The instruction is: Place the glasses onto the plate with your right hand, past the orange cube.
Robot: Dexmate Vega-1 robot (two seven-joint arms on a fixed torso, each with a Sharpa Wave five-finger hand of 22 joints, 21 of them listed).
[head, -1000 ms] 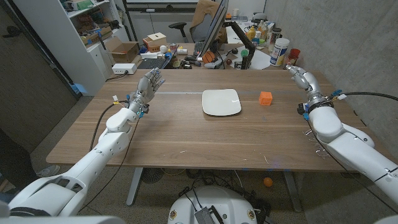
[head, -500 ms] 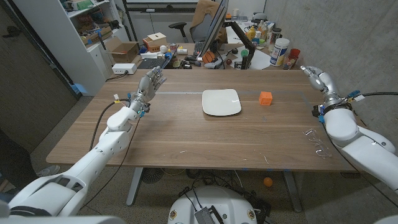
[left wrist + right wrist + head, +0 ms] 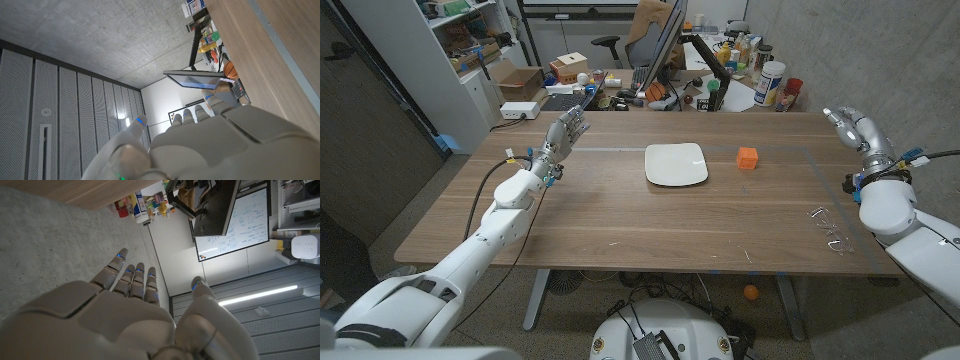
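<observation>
The glasses (image 3: 828, 229) lay on the table (image 3: 620, 215) near its right edge, beside the right arm. The right hand (image 3: 855, 129) was up, fingers spread, holding nothing. The plate (image 3: 676, 164) and orange cube (image 3: 748, 157) sat farther left.

**Wooden table and what lies on it**

A wooden table (image 3: 620, 215) is seen from above. A white plate (image 3: 676, 164) is set near its middle, and an orange cube (image 3: 747, 157) is placed just beside it, apart. Clear glasses (image 3: 827, 229) are laid near the right edge.
</observation>
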